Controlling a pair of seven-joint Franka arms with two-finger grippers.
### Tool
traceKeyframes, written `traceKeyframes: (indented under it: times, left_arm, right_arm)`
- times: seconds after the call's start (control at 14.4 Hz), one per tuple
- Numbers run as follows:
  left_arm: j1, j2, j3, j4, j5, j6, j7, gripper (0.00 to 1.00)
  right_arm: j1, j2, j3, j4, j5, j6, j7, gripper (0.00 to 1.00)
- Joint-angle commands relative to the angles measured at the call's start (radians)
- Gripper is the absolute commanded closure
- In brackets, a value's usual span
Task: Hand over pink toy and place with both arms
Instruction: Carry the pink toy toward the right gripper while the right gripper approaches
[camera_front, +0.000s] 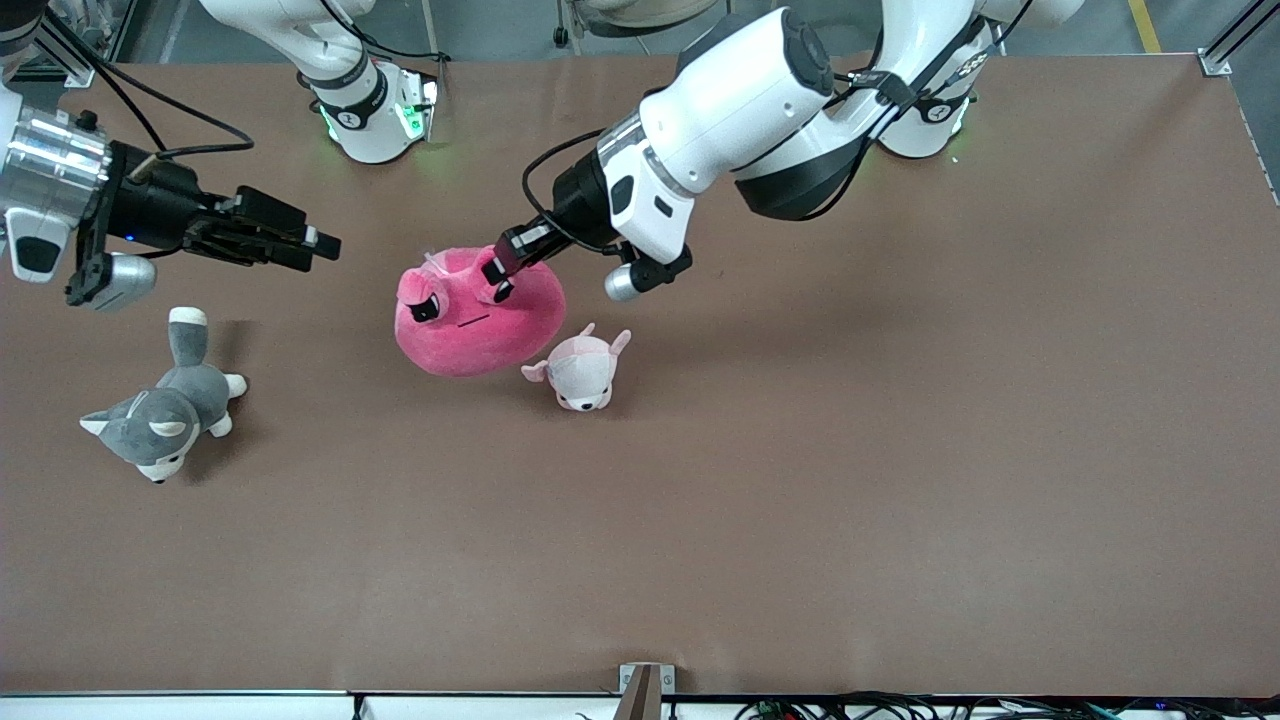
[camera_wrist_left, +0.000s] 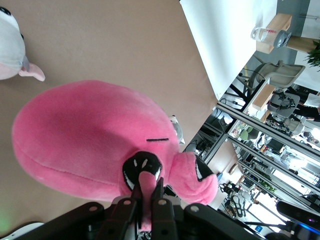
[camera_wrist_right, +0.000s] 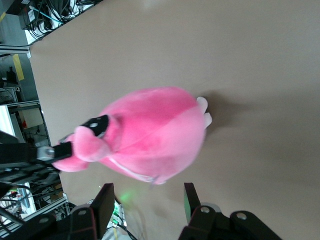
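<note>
Left claw (camera_front: 497, 277): clamped on a fold of the pink toy (camera_front: 478, 318) near its black eye; upper middle of the front frame, over the worktop (camera_front: 800, 450).
Left claw fingers (camera_wrist_left: 161, 212): pinched together on the plush fabric in the left wrist view.
Right claw (camera_front: 322, 243): fingers apart, holding nothing; upper left of the front frame, apart from the pink toy, over the worktop.
Right claw fingers (camera_wrist_right: 106, 202): spread wide in the right wrist view, the pink toy (camera_wrist_right: 150, 134) seen between them but farther off.
Pink toy: hot-pink round plush, hanging from the left claw just left of centre in the front frame, face toward the front camera.
Small pink-and-white plush (camera_front: 583, 370): lying on the worktop just beside the pink toy, lower in the frame.
Grey husky plush (camera_front: 165, 405): lying on the worktop at the left edge of the front frame, below the right claw.
</note>
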Motion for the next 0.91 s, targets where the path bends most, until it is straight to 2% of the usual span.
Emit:
traceKeyframes:
  times: [0.0, 0.28, 0.84]
  left_arm:
    - [-0.026, 0.029, 0.002, 0.046, -0.011, 0.006, -0.018, 1.00]
    - [-0.041, 0.035, 0.002, 0.046, -0.011, 0.008, -0.024, 1.00]
    - [-0.058, 0.041, 0.002, 0.043, -0.011, 0.022, -0.025, 1.00]
  right_arm:
    - [0.010, 0.059, -0.008, 0.074, 0.038, -0.004, 0.037, 0.36]
    - [0.038, 0.095, -0.008, 0.081, 0.061, -0.003, 0.040, 0.36]
    - [0.082, 0.109, -0.010, 0.081, 0.048, 0.002, 0.037, 0.36]
